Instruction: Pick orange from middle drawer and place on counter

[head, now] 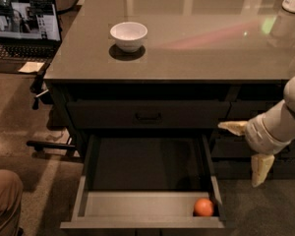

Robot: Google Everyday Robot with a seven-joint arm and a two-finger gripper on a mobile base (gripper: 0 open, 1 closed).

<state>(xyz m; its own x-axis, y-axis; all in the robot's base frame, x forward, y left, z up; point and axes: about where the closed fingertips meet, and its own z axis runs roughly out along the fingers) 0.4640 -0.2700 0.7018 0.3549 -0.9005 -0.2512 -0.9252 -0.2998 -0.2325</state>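
Orange [203, 207] in open drawer [137, 204], gripper [240, 155] beside

Arm comes in from the right edge, wrist angled down-left. The gripper [240, 154] sits mid-right, low. Fingers spread wide: one points left, one down.

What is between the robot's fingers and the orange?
Only the middle drawer's right wall, seen in the camera view. The gripper, fingers open, hangs outside it, up and right of the orange.
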